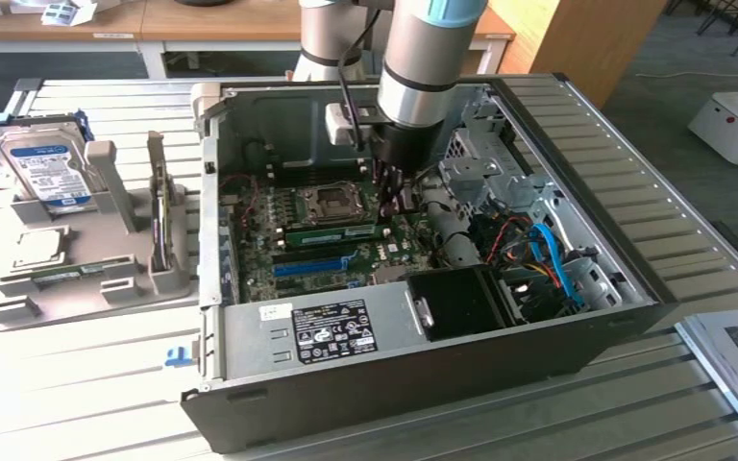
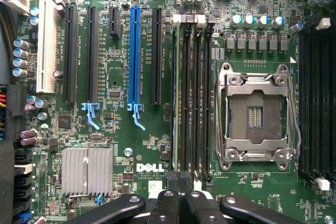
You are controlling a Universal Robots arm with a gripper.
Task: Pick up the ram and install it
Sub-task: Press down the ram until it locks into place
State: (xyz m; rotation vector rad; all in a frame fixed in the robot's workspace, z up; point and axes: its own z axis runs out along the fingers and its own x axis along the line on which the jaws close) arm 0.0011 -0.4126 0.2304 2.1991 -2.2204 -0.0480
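Observation:
The ram, a narrow green stick, stands on edge in the memory slots beside the CPU socket inside the open computer case. My gripper hangs straight down over the stick's end towards the exterior view's right, and I cannot tell whether it touches. In the wrist view the gripper is shut, with nothing between its black fingers. It sits at one end of the black memory slots, between the CPU socket and the long blue slot.
At the exterior view's left, a grey stand holds a blue-labelled hard drive and other parts. The case walls, the power supply, a black fan box and cables hem the motherboard in.

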